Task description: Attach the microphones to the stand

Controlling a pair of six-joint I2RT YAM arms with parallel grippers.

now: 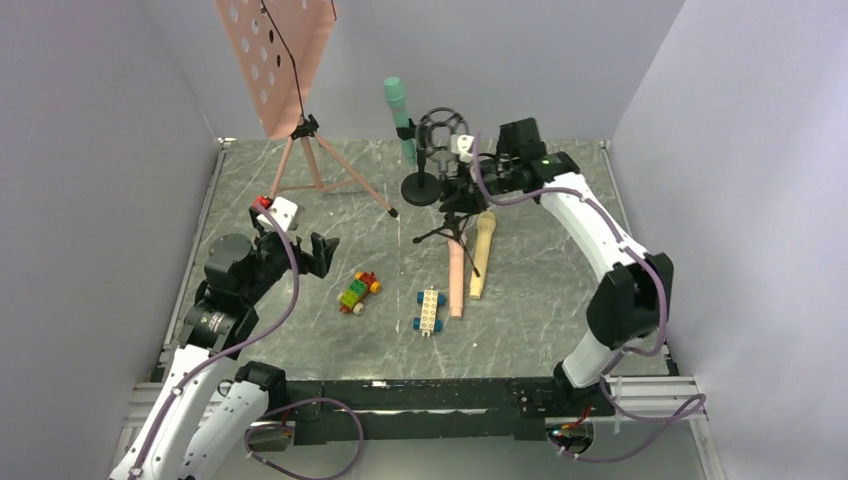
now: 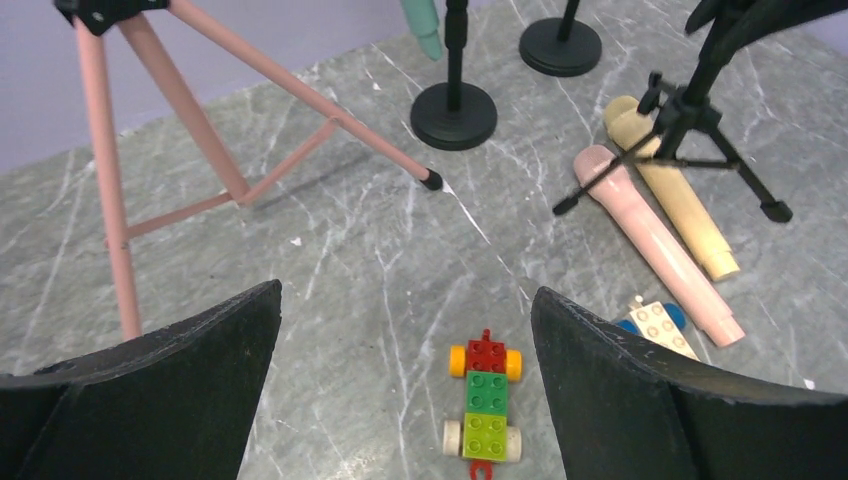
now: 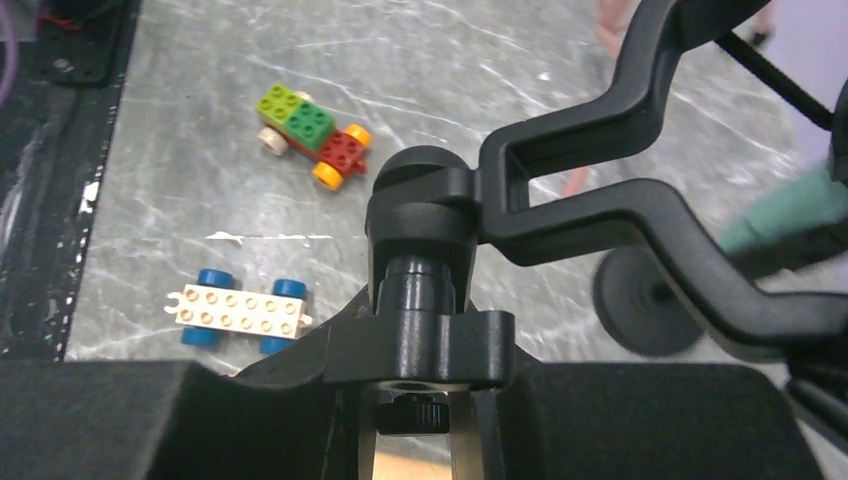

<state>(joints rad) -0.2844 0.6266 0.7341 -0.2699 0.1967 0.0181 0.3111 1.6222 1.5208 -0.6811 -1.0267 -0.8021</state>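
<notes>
Green mic (image 1: pixel 398 112) sits nearly upright at the back of the surface (image 1: pixel 560 270), head up, clipped to a round-base stand (image 1: pixel 420 187). A ring stand (image 1: pixel 442 125) rises just beside it. Pink mic (image 1: pixel 456 282) and tan mic (image 1: pixel 482 255) lie flat side by side near the middle, heads toward the back. Their head ends sit below the raised legs of the tripod stand (image 1: pixel 455 228). In the left wrist view one tripod leg crosses over both heads.

Right claw (image 3: pixel 415 405) is closed on the tripod stand, its fingers (image 3: pixel 620 420) on either side of the black joint just below the clip (image 3: pixel 600 200). The clip's wavy arms reach out toward the green mic, which is only a blur at the edge of the right wrist view.

Left claw (image 2: pixel 405 295) hangs wide open above the near left part of the surface and holds nothing. A green-and-red car (image 2: pixel 485 400) lies below it, seen between the two fingers. A white car (image 1: pixel 429 311) with blue wheels sits just beside the pink mic's tail end. A pink music stand (image 1: pixel 275 60) is at the back left, one of its feet near the round-base stand.
</notes>
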